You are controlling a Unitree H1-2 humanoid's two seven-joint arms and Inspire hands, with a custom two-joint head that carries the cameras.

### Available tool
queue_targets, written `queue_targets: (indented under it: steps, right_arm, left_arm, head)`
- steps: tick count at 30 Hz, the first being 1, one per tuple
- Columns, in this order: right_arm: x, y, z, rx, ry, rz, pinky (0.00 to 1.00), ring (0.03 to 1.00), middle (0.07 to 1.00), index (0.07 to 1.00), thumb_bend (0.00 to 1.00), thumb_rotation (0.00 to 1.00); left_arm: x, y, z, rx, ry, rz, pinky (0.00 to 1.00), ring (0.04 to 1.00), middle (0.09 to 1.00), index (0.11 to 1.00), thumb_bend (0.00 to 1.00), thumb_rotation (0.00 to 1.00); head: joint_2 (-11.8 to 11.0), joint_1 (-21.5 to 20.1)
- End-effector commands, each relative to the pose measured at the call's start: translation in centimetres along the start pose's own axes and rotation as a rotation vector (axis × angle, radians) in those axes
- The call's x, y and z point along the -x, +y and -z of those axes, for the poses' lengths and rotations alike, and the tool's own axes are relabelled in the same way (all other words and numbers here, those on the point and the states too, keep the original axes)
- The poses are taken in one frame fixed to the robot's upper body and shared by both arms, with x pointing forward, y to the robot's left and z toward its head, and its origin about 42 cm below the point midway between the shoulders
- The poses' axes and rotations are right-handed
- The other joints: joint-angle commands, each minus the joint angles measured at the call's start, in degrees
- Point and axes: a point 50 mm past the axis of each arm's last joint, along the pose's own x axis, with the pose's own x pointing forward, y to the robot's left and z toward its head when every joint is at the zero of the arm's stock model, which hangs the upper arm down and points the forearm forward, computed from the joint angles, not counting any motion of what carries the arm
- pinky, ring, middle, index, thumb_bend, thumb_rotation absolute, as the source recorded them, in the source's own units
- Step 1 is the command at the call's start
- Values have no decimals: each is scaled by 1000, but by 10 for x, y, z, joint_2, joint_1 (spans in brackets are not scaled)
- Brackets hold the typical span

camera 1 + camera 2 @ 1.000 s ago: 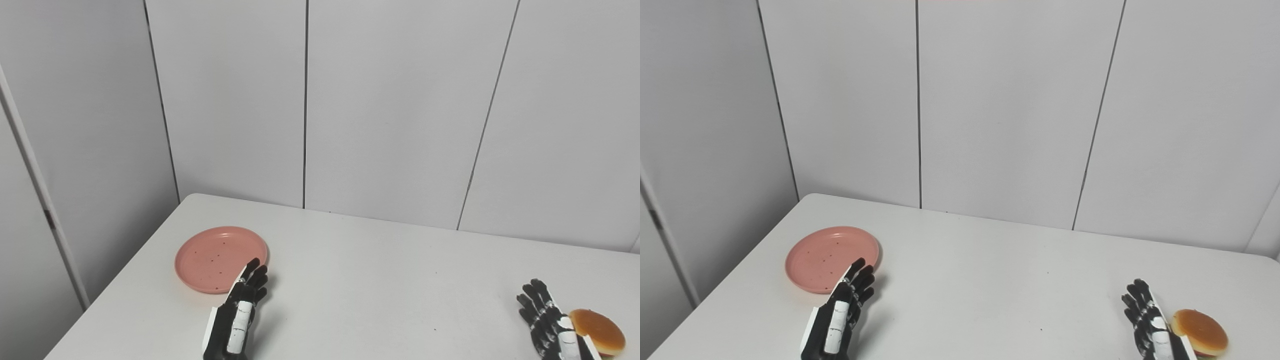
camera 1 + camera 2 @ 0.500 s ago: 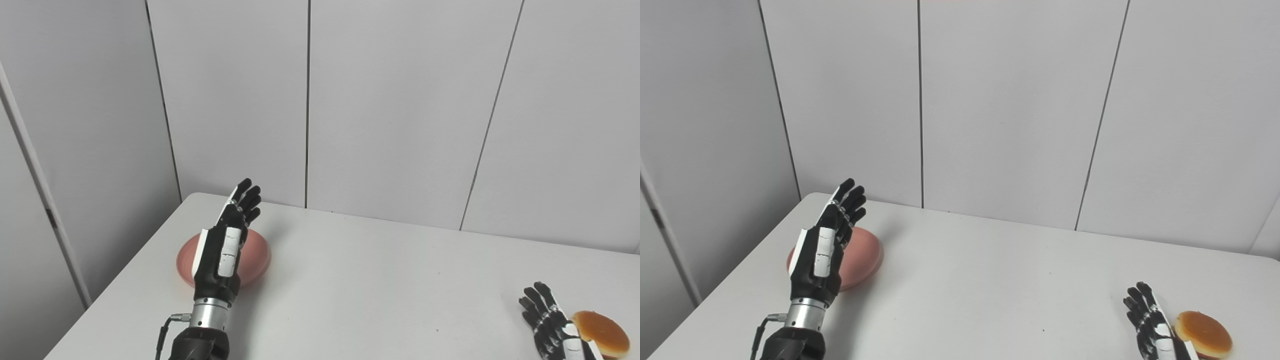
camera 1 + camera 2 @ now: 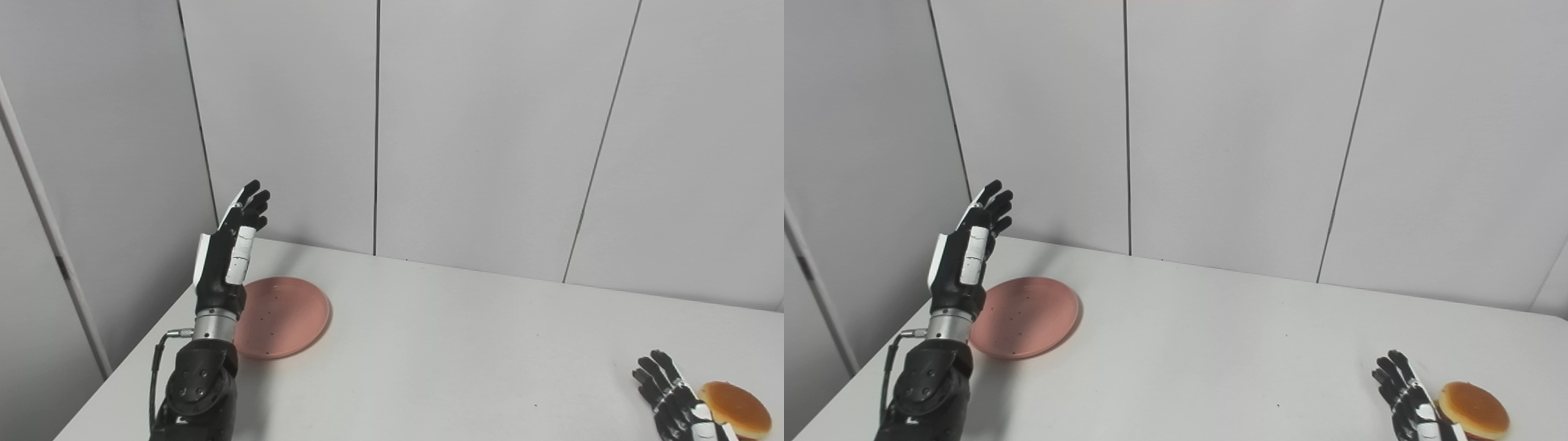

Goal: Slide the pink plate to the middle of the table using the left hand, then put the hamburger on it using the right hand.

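Note:
The pink plate lies flat on the white table near its far left corner. My left hand is raised in the air above the plate's left edge, open, fingers straight and pointing up, holding nothing. Its forearm covers the plate's left rim. The hamburger sits at the near right of the table. My right hand is held open a little above the table just left of the hamburger, beside it and not holding it. Both show in the right eye view too, with the plate and hamburger.
Grey wall panels stand close behind the table's far edge. The table's left edge runs next to the plate. No other objects are on the table.
My left hand rose from low above the table by the plate's near rim, passed over the plate, and now stands high at its left side. The plate and right hand stayed put.

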Motion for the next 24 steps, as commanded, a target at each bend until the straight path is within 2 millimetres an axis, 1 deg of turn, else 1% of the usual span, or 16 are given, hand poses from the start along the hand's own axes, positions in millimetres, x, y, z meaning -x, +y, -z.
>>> queue_targets:
  steps: [1, 3, 8, 13, 15, 20, 23, 24]
  right_arm:
    - [39, 6, 36, -56, 139, 30, 977, 926, 927, 937, 867, 1000]
    - [39, 6, 36, -58, 139, 32, 974, 923, 925, 935, 871, 1000]
    - [40, 6, 35, -64, 140, 34, 952, 911, 918, 933, 866, 1000]
    - [40, 6, 36, -58, 143, 35, 940, 903, 912, 928, 867, 1000]
    - [41, 6, 36, -59, 145, 34, 944, 903, 914, 928, 868, 1000]
    - [41, 5, 36, -57, 146, 34, 945, 903, 915, 934, 864, 1000]
    - [41, 6, 36, -58, 147, 33, 947, 902, 915, 933, 862, 1000]
    - [41, 6, 36, -57, 149, 35, 948, 902, 915, 933, 862, 1000]
  left_arm:
    - [-25, 7, -23, -8, -118, -2, 915, 919, 868, 836, 860, 897]
    - [-30, 15, -17, -25, -101, -11, 921, 922, 872, 839, 842, 903]
    - [-36, 32, 0, -63, -46, -41, 906, 916, 883, 865, 906, 923]
    - [-38, 45, 17, -68, 5, -65, 894, 912, 886, 867, 914, 927]
    - [-39, 50, 24, -73, 13, -60, 876, 905, 887, 860, 925, 913]
    - [-41, 58, 36, -54, 41, -72, 899, 899, 891, 850, 965, 886]
    - [-42, 62, 43, -40, 67, -80, 931, 912, 897, 888, 912, 909]
    - [-43, 64, 46, -32, 81, -89, 934, 913, 898, 890, 908, 912]
  head:
    - [1, 0]
    - [2, 1]
    - [4, -1]
    - [4, -1]
    - [5, 0]
    - [5, 0]
    - [6, -1]
    - [7, -1]
